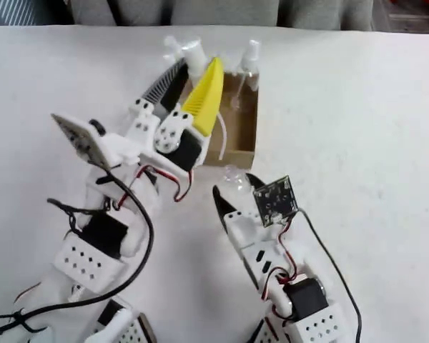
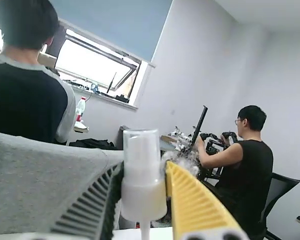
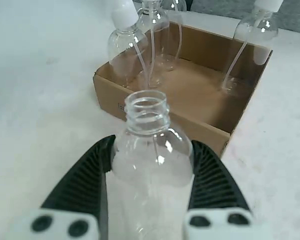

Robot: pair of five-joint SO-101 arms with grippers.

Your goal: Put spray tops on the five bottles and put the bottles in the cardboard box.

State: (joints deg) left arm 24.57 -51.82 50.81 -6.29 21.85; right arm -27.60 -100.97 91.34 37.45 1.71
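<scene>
Evidently the last bottle is about to be capped. In the high view, the left fingers (image 1: 206, 93), one yellow and one grey, hang over the box (image 1: 239, 157) toward the far side of the counter (image 1: 357, 107) and pinch a spray top (image 1: 189, 53) above it. A capped bottle (image 1: 249, 68) stands in the box's far corner. Just in front of the box the right fingers (image 1: 220, 207) grip the open bottle (image 1: 233, 176); whether it rests on the counter or just above it cannot be told. In the left wrist view the spray top (image 2: 141, 160) is clamped upright between the two ribbed fingers (image 2: 190, 205), its thin tube hanging down. In the right wrist view the black fingers (image 3: 85, 185) close round the belly of the open bottle (image 3: 150, 160), whose threaded neck is bare and faces up. The box (image 3: 110, 97) is right behind it with capped bottles (image 3: 255, 35) inside, their exact count hard to read. The step in hand looks like fitting the fifth top. The left arm would need to carry the top from over the box to above the bare neck, thread the tube in and seat the top while the right arm steadies the bottle. Boxing it would follow.
</scene>
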